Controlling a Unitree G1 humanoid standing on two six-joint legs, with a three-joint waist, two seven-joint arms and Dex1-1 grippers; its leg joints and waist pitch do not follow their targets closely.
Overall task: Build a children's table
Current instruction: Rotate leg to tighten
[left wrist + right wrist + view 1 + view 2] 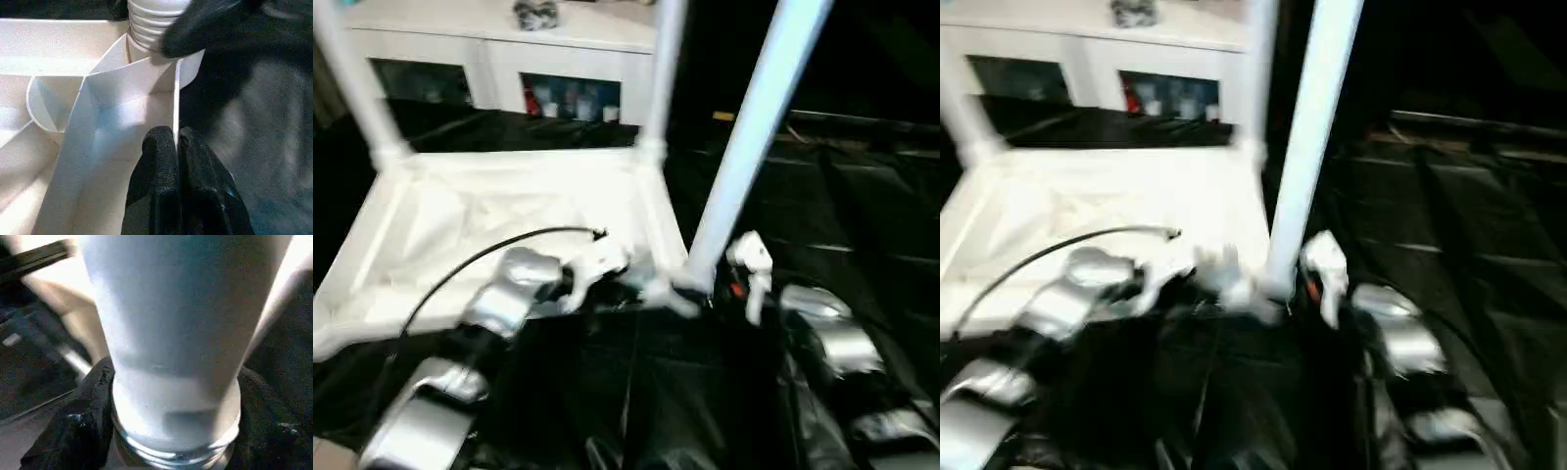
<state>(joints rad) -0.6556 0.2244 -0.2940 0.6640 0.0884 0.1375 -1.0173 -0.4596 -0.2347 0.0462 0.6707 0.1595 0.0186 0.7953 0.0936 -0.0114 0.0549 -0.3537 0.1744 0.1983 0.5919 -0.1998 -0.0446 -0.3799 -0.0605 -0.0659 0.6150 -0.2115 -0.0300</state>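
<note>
The white table top (509,225) lies upside down with its ribbed underside facing up. Two white legs (357,78) (661,69) stand in its far corners. A third leg (754,127) rises, tilted, from the near right corner. My right gripper (176,396) is shut on this leg (166,308) just above its threaded end, one black finger (93,396) on each side. My left gripper (177,142) is shut on the thin rim wall (176,98) of the top beside that corner socket, where the leg's threaded end (151,19) meets it.
A white cabinet (509,59) with glass doors stands behind the table top. Black sheeting (842,196) covers the surface around and to the right. A black cable (489,250) arcs over the top from my left forearm (509,294).
</note>
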